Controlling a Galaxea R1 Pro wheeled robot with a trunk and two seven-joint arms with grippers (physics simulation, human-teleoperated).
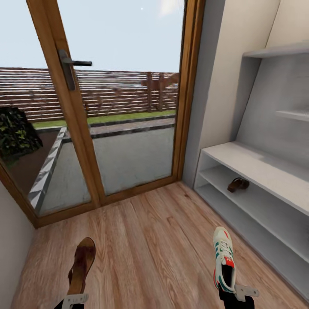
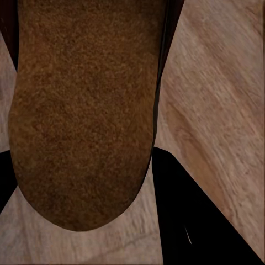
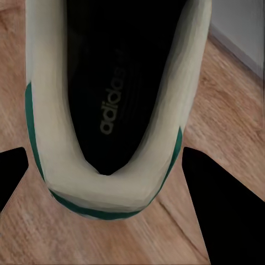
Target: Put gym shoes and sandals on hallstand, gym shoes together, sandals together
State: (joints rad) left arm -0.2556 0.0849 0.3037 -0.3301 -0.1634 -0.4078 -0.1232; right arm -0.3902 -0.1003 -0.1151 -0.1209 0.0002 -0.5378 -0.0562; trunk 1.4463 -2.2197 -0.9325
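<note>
My left gripper (image 1: 73, 296) is shut on the heel end of a dark-brown sandal (image 1: 81, 262) with a tan footbed (image 2: 83, 110), held toe-forward over the wood floor (image 1: 150, 240). At the lower right, my right gripper (image 1: 234, 294) is shut on the heel of a white gym shoe (image 1: 224, 257) with teal stripes and red accents; its dark inside (image 3: 110, 110) sits between black fingers (image 3: 221, 204). The other sandal (image 1: 238, 184) lies on the middle shelf of the white hallstand (image 1: 257, 165) at the right. The second gym shoe is out of view.
A wood-framed glass door (image 1: 124, 107) with a dark handle (image 1: 73, 64) closes the corridor ahead. A thin floating shelf (image 1: 294, 115) hangs on the wall above the hallstand. A pale wall (image 1: 8, 240) runs along the left.
</note>
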